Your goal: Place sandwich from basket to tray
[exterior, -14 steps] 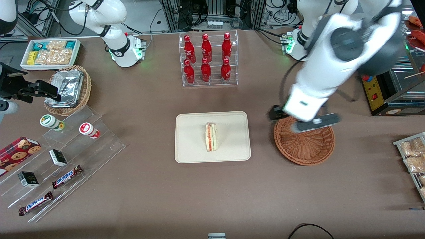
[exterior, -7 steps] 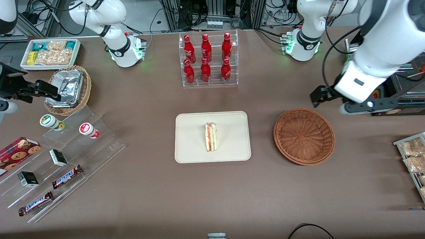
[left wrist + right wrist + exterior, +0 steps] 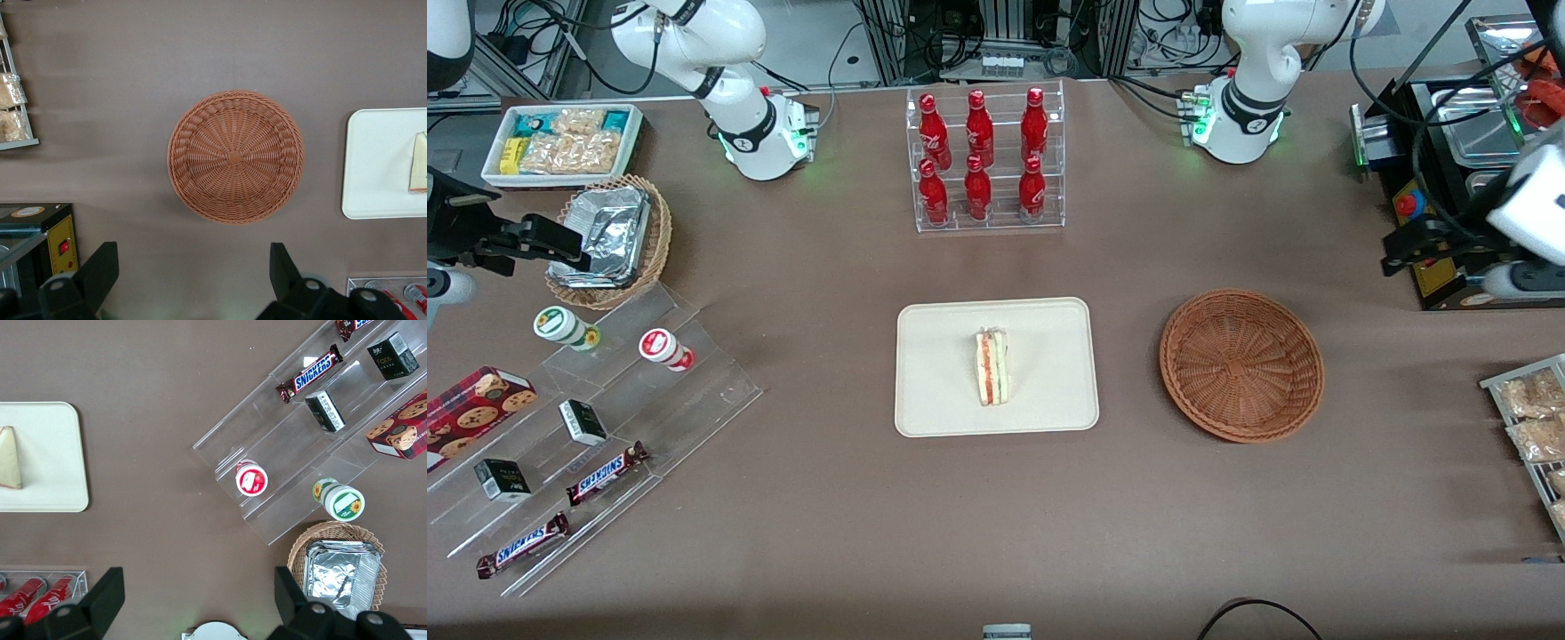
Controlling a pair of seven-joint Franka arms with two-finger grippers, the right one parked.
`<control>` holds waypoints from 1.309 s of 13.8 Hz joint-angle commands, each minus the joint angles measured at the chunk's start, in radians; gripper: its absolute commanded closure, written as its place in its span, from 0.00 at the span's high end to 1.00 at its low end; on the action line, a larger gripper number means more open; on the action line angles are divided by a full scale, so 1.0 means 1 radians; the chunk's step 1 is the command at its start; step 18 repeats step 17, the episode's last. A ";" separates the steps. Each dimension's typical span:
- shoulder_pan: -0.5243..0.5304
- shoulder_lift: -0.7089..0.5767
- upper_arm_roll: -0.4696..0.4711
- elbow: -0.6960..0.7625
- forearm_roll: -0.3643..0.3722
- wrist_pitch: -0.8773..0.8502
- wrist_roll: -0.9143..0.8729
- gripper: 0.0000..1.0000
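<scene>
Front view: the sandwich (image 3: 992, 366) lies on the tray (image 3: 938, 409), the basket (image 3: 1240, 364) emptied. The open, empty tool (image 3: 1440, 253) is best parked high, well clear of both.

Bright, even overhead light. Soft short shadows beside tray (image 3: 925, 356) and basket (image 3: 1240, 364). Mild glare on foil packets (image 3: 609, 233). Sharp focus throughout; gripper (image 3: 193, 283) slightly soft in wrist view.

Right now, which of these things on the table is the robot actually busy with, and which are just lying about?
Part of the job:
- sandwich, lying on the tray
- basket, with nothing in it
- gripper, open, above the table's working arm end, holding nothing

Just lying about:
- red bottles in a clear rack
- Snickers bars
- foil packets in a tan basket
</scene>
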 commanded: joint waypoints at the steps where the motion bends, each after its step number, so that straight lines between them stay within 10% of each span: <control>1: -0.016 0.035 0.019 0.058 -0.017 0.004 0.044 1.00; 18: 0.010 -0.094 -0.020 -0.069 0.014 -0.007 0.026 1.00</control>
